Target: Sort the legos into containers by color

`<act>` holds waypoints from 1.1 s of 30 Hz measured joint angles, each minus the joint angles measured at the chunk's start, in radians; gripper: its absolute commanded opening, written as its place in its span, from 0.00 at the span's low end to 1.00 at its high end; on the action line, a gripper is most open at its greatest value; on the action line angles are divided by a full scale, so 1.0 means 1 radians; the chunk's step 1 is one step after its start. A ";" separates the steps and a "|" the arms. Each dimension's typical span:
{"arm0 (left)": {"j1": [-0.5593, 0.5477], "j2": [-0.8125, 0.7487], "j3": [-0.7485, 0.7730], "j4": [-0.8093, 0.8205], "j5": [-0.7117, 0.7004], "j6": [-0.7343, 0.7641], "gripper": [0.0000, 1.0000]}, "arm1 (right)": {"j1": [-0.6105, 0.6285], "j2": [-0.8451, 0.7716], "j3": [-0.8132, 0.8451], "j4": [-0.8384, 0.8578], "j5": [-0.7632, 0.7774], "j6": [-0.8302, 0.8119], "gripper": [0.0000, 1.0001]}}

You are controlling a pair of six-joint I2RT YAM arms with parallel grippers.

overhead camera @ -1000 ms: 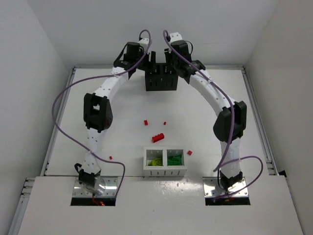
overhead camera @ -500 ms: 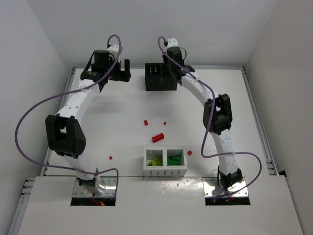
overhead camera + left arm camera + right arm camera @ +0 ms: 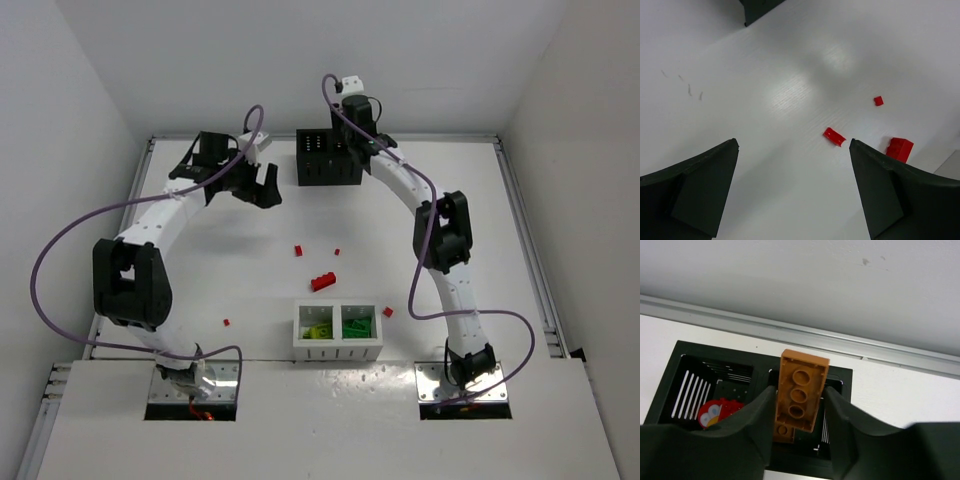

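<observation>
Nearest to me, the white container (image 3: 338,351) is sitting on the tabletop (image 3: 260,290), with lime green legos (image 3: 319,329) in its left compartment and dark green legos (image 3: 355,326) in its right. Around it and just beyond, loose red legos (image 3: 322,282) are lying scattered and apart from one another. Further out, the left gripper (image 3: 793,142) is hanging above bare tabletop with its fingers spread wide, holding nothing. Three of the red pieces are showing past it in its wrist view.

At the far edge, the right gripper (image 3: 800,397) is hovering over the black container (image 3: 715,351). It is pinching an orange-brown lego (image 3: 801,390) by its long sides, studs facing away from the camera. Directly below it, in the compartment on the right of the wrist view, another orange-brown piece (image 3: 783,432) is lying. The other compartment is holding something red (image 3: 722,412).

I am judging this to be the drop. To do it well, I am aiming to stay centred over the right compartment, away from the divider. I am already opening slowly so that the lego falls straight. It is long and slightly tilted, so a high release could tip it across the divider or bounce it out.
</observation>
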 measured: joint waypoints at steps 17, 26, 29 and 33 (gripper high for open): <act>-0.182 -0.015 -0.153 -0.028 -0.100 0.013 0.85 | -0.038 -0.177 -0.240 -0.153 -0.109 0.017 0.38; -0.227 0.103 -0.146 -0.035 -0.158 -0.057 0.70 | -0.109 -0.730 -0.679 -0.358 -0.411 -0.271 0.44; -0.251 0.158 -0.132 -0.045 -0.191 -0.085 0.65 | -0.116 -0.798 -0.748 -0.450 -0.477 -0.341 0.46; -0.284 0.206 -0.102 -0.057 -0.234 -0.124 0.55 | -0.116 -0.814 -0.851 -0.553 -0.533 -0.415 0.48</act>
